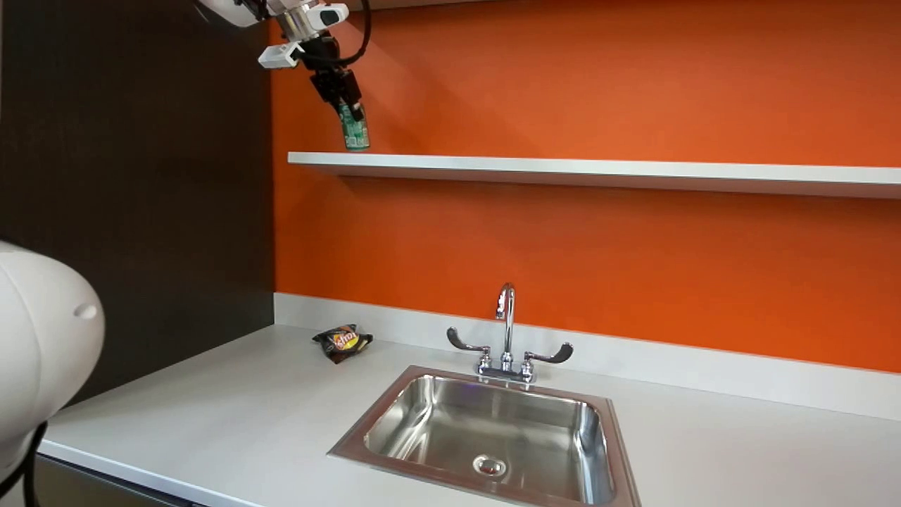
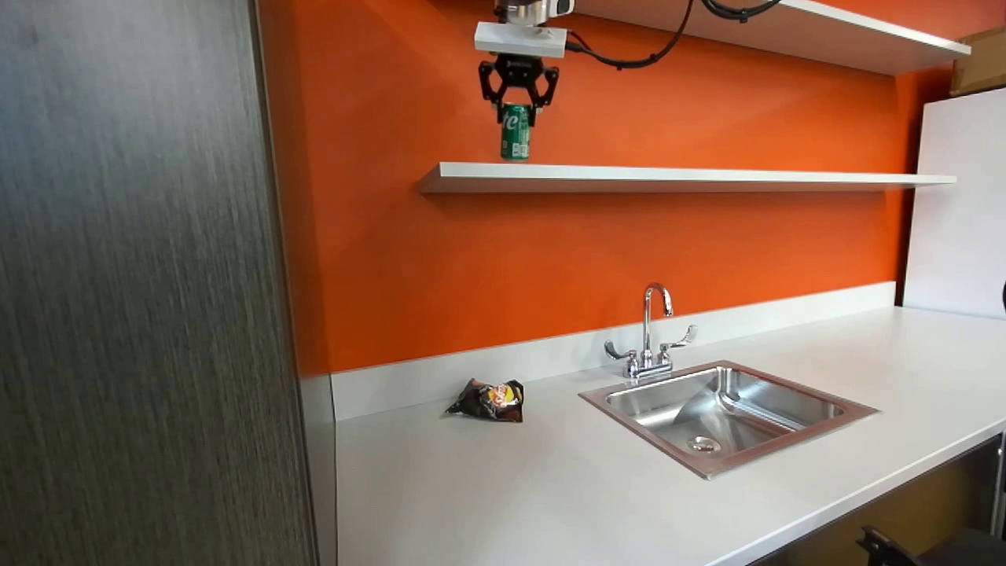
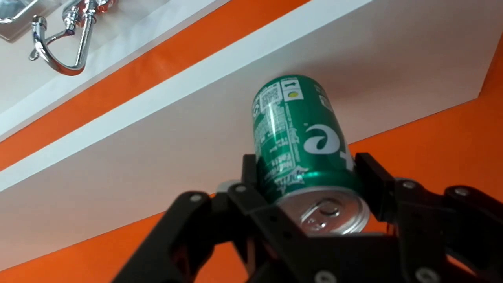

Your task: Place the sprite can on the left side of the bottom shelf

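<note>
Green in play: pinching the Sprite can (image 2: 515, 140) in the gripper (image 2: 516, 116), just above the left end of the bottom shelf (image 2: 668, 174)! Ease down, square any lean, release once flat.

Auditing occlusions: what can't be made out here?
Sprite can: most large lettering, wrist view, hidden by gripper and curvature.
Lower shelf: patch behind can, wrist view, hidden by it.
Snack bag: any fine print, both exterior views, too small.
Upper shelf: partly cut off by top edge, in an exterior view.
</note>
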